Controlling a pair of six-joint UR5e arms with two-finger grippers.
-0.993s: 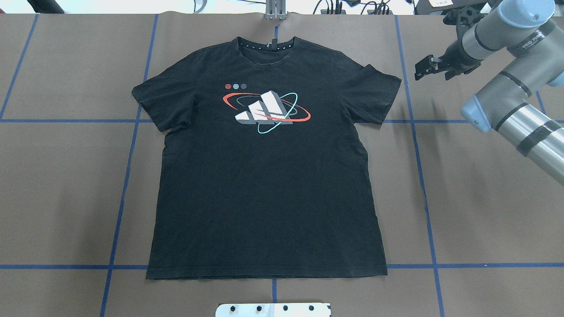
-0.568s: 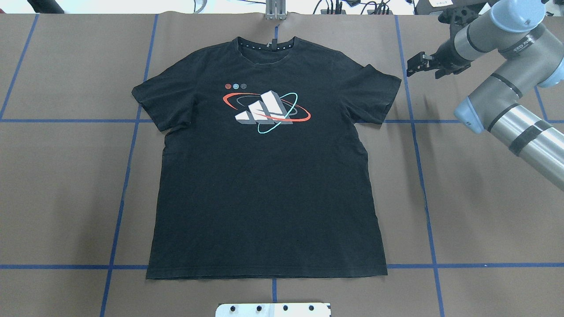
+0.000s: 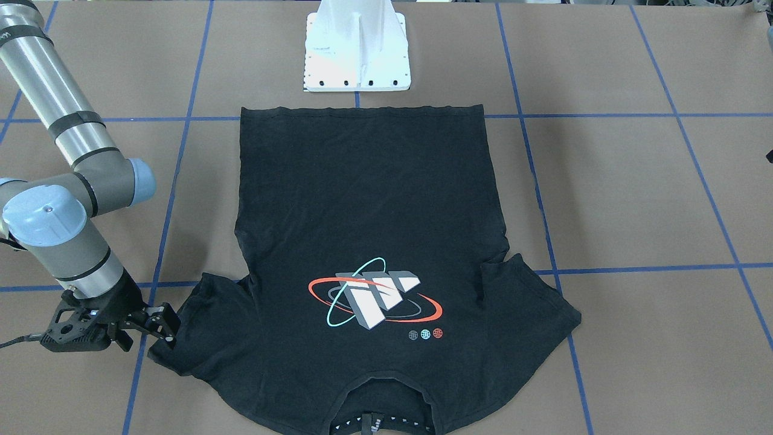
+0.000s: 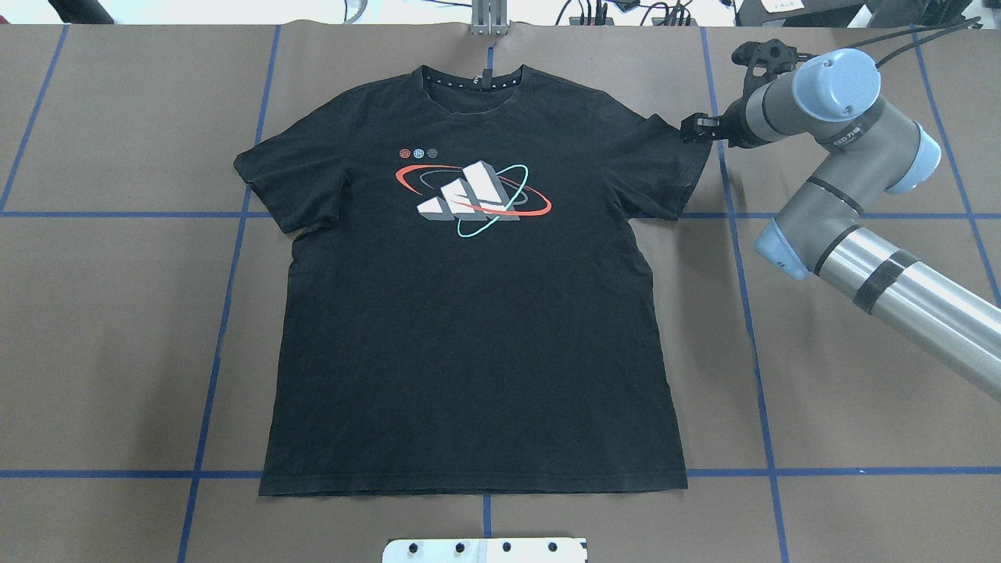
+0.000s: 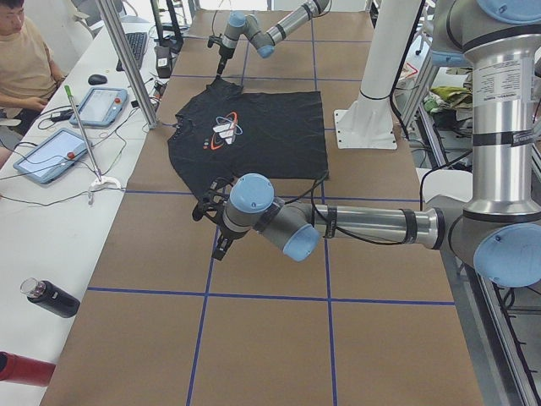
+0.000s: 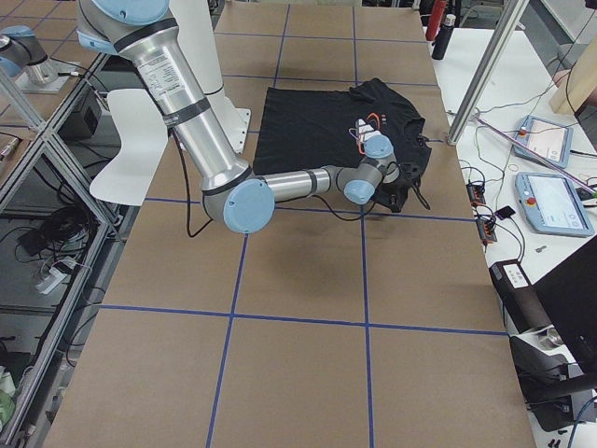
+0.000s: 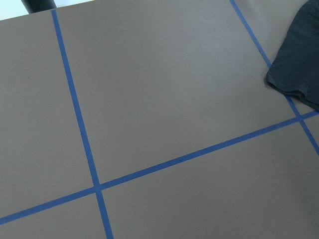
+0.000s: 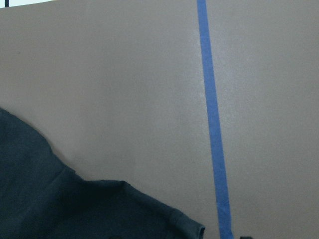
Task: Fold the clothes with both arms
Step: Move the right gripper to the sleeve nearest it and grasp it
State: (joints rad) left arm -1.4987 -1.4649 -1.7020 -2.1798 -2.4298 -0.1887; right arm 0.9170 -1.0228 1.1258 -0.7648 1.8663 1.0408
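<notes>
The black T-shirt point(image 4: 469, 328) lies flat, logo point(image 4: 473, 195) up, collar at the table's far side. My right gripper point(image 4: 692, 129) is low at the outer edge of the shirt's right sleeve point(image 4: 672, 164). In the front-facing view it point(image 3: 166, 326) looks open, fingers at the sleeve hem. The right wrist view shows that sleeve's corner point(image 8: 75, 204). My left gripper point(image 5: 215, 216) hovers over bare table off the left sleeve, and I cannot tell its state. The left wrist view shows a sleeve corner point(image 7: 299, 64).
The white pedestal base point(image 3: 357, 54) stands at the shirt's hem side. Blue tape lines point(image 4: 735, 234) grid the brown table. A metal post point(image 4: 489, 19) stands past the collar. An operators' desk with tablets point(image 5: 51, 152) and a person point(image 5: 21, 59) runs along the far side.
My right arm has swung left and its gripper has moved from bare table to the edge of the right sleeve. The shirt has not moved.
</notes>
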